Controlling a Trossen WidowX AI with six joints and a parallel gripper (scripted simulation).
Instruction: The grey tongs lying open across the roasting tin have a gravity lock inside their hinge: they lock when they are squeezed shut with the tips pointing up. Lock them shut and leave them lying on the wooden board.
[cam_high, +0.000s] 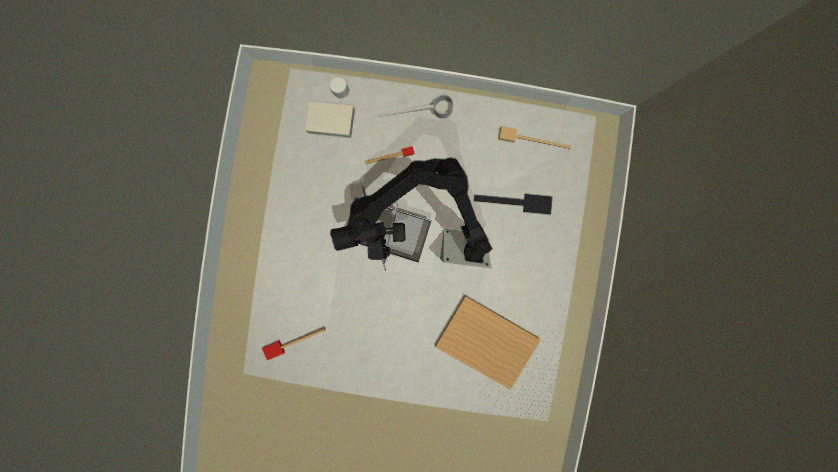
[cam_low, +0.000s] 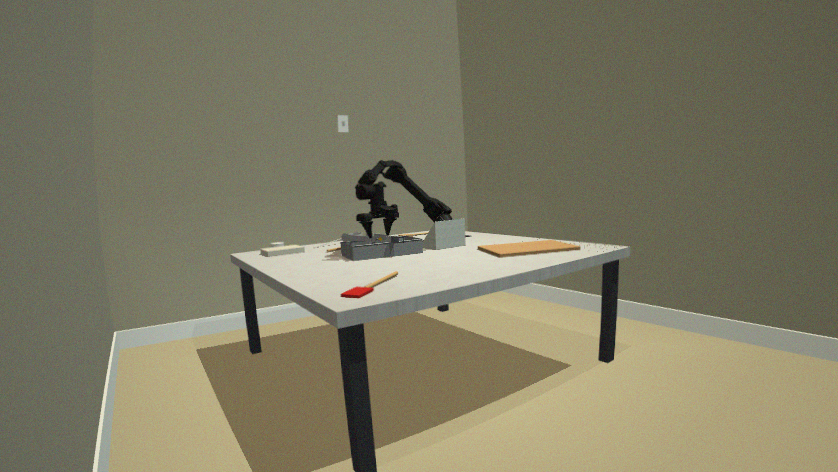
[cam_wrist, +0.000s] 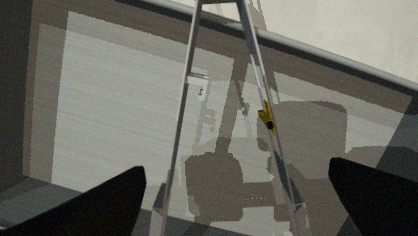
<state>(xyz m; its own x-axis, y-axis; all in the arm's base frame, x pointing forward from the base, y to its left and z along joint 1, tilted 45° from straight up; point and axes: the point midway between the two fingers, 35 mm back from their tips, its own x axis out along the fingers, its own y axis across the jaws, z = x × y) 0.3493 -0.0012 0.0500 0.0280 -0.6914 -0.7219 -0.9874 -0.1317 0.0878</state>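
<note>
The grey tongs (cam_wrist: 184, 95) lie open across the roasting tin (cam_high: 423, 240) (cam_low: 384, 250) (cam_wrist: 115, 110). In the wrist view their hinge end is at the top edge, partly cut off, and the two arms spread towards the bottom, with a yellow mark on the right arm. My gripper (cam_low: 378, 235) (cam_wrist: 237, 171) is open and empty, pointing down just above the tin, with one finger outside each tong arm. The tong tips are out of the wrist view, and from above the arm hides most of the tongs. The wooden board (cam_high: 487, 341) (cam_low: 527, 248) is bare.
The arm's base bracket (cam_high: 454, 252) (cam_low: 448, 234) stands beside the tin. A red spatula (cam_high: 273, 350) (cam_low: 357, 291), a cream block (cam_high: 330, 119) (cam_low: 282, 250), a white cylinder (cam_high: 338, 85), a black spatula (cam_high: 537, 204) and a small red-headed tool (cam_high: 408, 151) lie around.
</note>
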